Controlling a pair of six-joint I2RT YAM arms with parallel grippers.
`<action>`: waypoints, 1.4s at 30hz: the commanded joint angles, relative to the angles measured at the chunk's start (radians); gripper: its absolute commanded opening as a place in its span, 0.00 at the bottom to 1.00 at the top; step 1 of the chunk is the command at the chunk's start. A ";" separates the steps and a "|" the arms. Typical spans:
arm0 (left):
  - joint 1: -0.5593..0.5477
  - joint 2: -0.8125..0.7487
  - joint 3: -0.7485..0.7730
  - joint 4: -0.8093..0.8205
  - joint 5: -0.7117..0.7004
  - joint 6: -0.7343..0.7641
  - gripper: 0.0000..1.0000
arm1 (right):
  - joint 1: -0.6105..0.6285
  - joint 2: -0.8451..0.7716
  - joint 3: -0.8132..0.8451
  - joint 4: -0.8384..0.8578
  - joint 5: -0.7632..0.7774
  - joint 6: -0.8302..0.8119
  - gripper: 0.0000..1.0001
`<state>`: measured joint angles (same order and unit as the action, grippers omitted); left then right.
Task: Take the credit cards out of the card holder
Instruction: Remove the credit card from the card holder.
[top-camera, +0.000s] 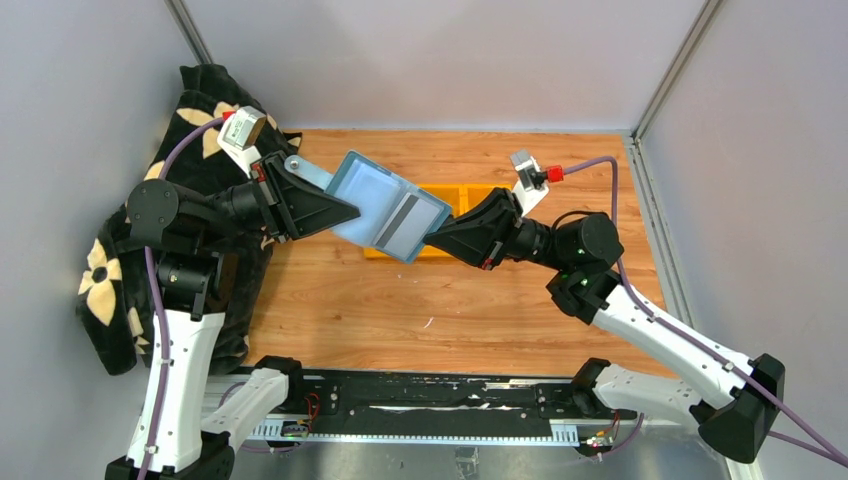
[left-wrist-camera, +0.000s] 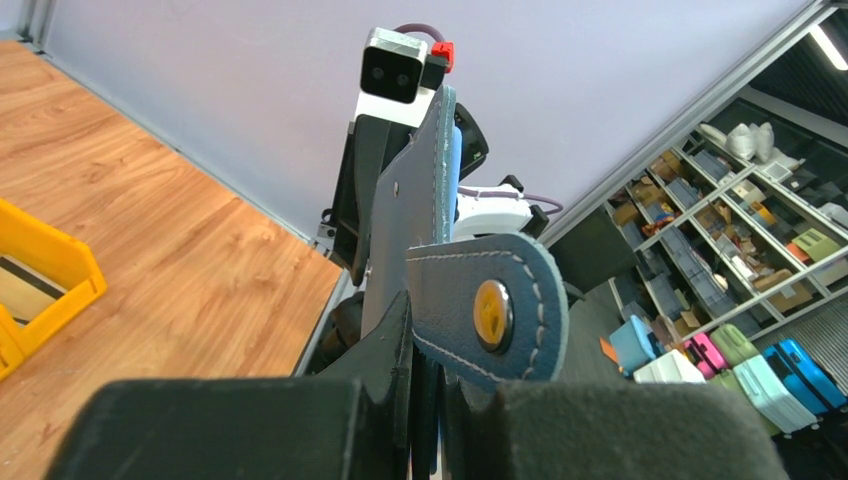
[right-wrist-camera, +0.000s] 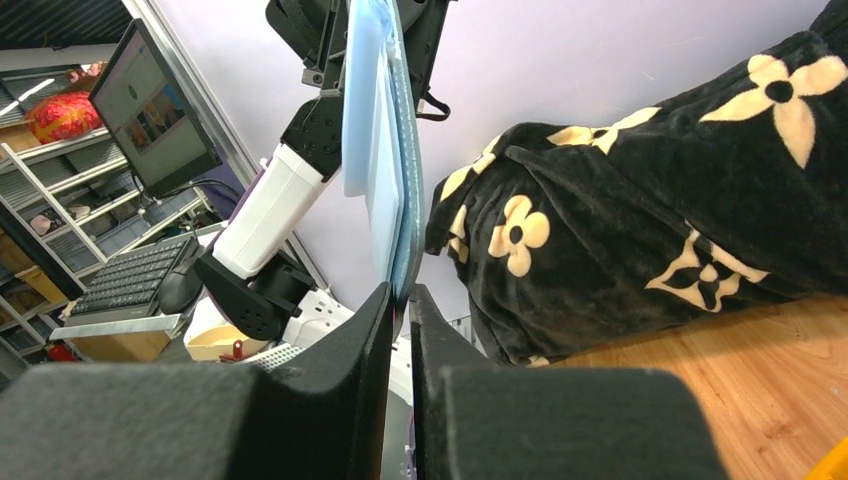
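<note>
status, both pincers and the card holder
Left pincer and right pincer shut on card holder, opposite edges. Holder open, midair. Grey credit card in pocket. Nothing blocking.

Left fingers (top-camera: 332, 208) pinched shut, right fingers (top-camera: 447, 242) pinched shut, both raised, facing

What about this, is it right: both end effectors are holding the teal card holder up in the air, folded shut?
No. The card holder is open, not folded shut; the top external view shows its pale inside. The left end effector and right end effector do both hold it in the air.
</note>
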<state>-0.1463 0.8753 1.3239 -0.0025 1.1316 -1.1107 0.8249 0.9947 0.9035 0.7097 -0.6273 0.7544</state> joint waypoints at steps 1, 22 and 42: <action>0.001 -0.001 0.028 0.007 0.007 -0.007 0.00 | 0.011 -0.023 -0.005 0.021 0.007 -0.018 0.14; 0.001 0.003 0.037 0.012 0.007 -0.011 0.00 | 0.012 0.050 0.057 0.051 0.008 0.020 0.18; 0.001 0.002 0.023 0.025 0.008 -0.018 0.00 | 0.015 0.095 0.060 0.157 0.004 0.107 0.49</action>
<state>-0.1463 0.8818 1.3354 -0.0013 1.1316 -1.1164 0.8249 1.0786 0.9390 0.7658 -0.6182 0.8188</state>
